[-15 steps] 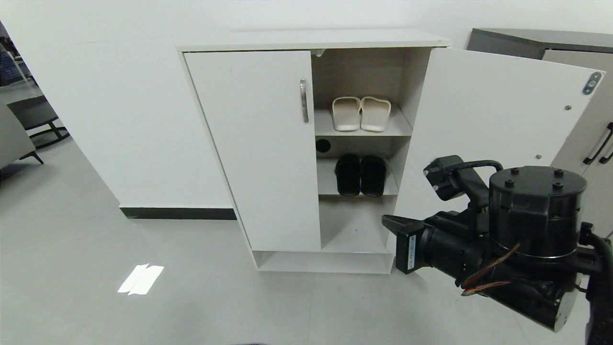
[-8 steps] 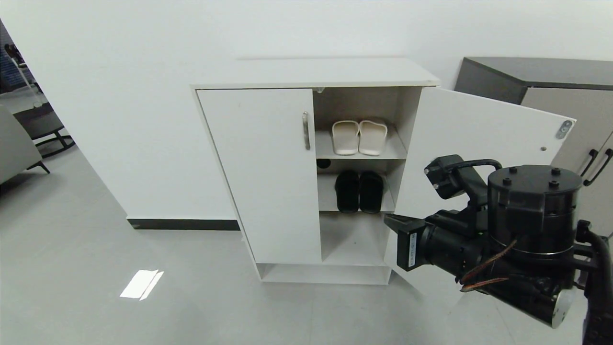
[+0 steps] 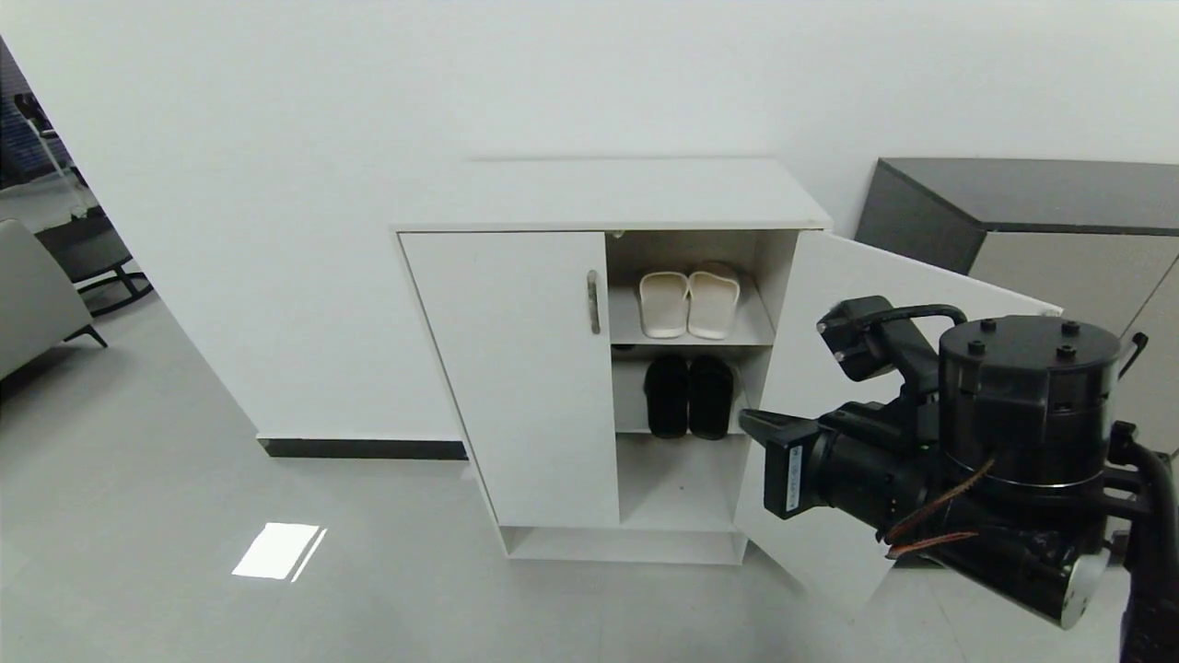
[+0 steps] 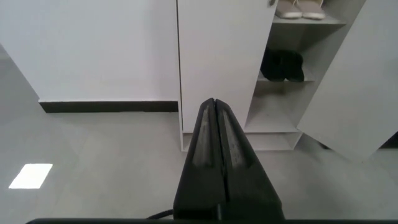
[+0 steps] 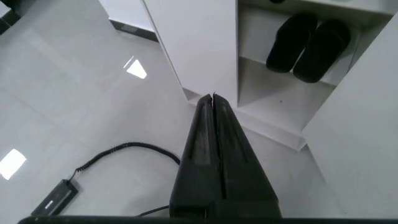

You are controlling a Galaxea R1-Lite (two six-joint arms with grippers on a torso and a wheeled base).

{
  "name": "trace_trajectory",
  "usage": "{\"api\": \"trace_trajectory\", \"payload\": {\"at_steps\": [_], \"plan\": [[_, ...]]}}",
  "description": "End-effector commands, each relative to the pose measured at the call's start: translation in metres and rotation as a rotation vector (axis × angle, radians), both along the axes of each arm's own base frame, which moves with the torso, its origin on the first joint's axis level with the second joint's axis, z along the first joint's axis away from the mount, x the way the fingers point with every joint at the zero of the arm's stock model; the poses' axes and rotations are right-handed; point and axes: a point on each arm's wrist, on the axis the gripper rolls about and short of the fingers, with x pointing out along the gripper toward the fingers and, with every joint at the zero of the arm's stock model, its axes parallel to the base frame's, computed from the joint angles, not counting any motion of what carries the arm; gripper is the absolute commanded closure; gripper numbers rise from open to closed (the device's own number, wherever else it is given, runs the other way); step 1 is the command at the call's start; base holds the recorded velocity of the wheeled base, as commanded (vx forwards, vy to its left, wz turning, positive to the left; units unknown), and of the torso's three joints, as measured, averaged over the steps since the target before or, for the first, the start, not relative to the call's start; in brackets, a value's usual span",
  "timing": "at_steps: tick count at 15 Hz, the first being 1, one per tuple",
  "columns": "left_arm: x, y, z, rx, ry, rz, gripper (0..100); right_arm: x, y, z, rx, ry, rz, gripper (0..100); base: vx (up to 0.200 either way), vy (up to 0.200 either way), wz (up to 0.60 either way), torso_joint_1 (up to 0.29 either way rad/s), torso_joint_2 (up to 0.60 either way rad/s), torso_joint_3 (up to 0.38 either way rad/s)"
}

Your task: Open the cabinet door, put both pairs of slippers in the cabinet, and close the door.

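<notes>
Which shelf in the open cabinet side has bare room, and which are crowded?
Bare: the bottom compartment, below the black slippers, between the shut left door and the open right door; also the cabinet top. Crowded: the upper shelf, taken by the white slippers, and the middle shelf by the black pair.

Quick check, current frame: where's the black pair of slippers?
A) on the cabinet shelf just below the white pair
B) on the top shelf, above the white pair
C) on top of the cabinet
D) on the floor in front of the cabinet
A: the black slippers sit side by side on the shelf directly under the white slippers, inside the open right half of the cabinet.
</notes>
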Motion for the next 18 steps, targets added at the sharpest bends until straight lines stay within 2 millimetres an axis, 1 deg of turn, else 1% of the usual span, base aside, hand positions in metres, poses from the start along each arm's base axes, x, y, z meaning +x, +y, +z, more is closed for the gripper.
{"api": "trace_trajectory", "payload": {"at_steps": [1, 11, 15, 17, 18], "plan": [[0.0001, 0.0, 0.0, 0.0, 0.001, 0.0, 100, 0.0005, 0.0009, -0.0011, -0.003, 0.002, 0.001, 100, 0.0, 0.0, 0.0, 0.232, -0.51, -0.29], [0.0001, 0.0, 0.0, 0.0, 0.001, 0.0, 100, 0.0047, -0.0025, -0.0004, 0.004, 0.007, 0.01, 100, 0.0, 0.0, 0.0, 0.242, -0.54, -0.291], [0.0001, 0.0, 0.0, -0.002, 0.001, 0.0, 100, 0.0048, -0.003, -0.0035, -0.003, 0.016, 0.008, 100, 0.0, 0.0, 0.0, 0.283, -0.59, -0.316], [0.0001, 0.0, 0.0, -0.002, 0.001, 0.0, 100, 0.0048, -0.0044, -0.0074, -0.011, 0.027, 0.017, 100, 0.0, 0.0, 0.0, 0.168, -0.36, -0.176], [0.0001, 0.0, 0.0, -0.002, 0.001, 0.0, 100, 0.0041, -0.0048, -0.0084, -0.012, 0.032, 0.029, 100, 0.0, 0.0, -0.6, 0.041, -0.06, -0.046]]}}
